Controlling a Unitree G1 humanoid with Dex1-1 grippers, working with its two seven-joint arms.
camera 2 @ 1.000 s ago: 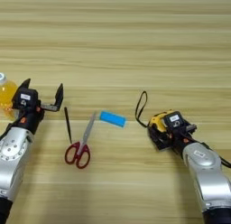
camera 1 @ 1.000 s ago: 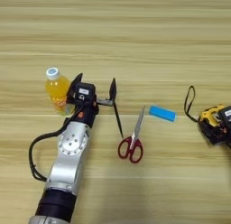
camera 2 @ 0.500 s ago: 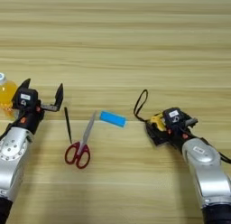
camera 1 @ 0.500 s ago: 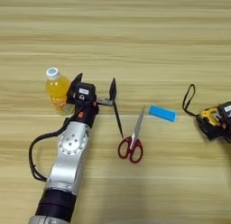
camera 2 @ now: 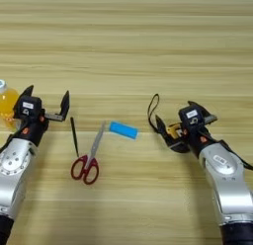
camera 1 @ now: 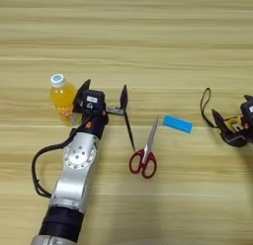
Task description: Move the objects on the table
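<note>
On the wooden surface (camera 1: 148, 46) five small items lay in a loose row across the middle. At the left stood the orange juice bottle (camera 1: 61, 98), upright, white cap on. Left gripper (camera 1: 105, 97) sat just beside it, fingers spread wide: one finger near the bottle's side, the other above the top end of the thin black pen (camera 1: 129, 132). It held nothing. Judged: the spread suited a reach for either bottle or pen, but which one could not be told.

Pen lay nearly straight along the arm's line, close to the red-handled scissors (camera 1: 145, 153), which lay shut with handles toward the robot and blades pointing at the blue rectangular bar (camera 1: 177, 124). Bar lay flat, apart from the blade tips.

At the right, the right gripper (camera 2: 180, 128) was open and empty just above the yellow-black tape measure (camera 2: 174, 132). Its black strap (camera 2: 152, 108) looped up and away on the surface, free.

Hard to make out:
- most of the tape measure's body, hidden behind the gripper;
- the bottle, cut by the frame edge in the right eye view;
- whether the left finger touched the bottle.
</note>
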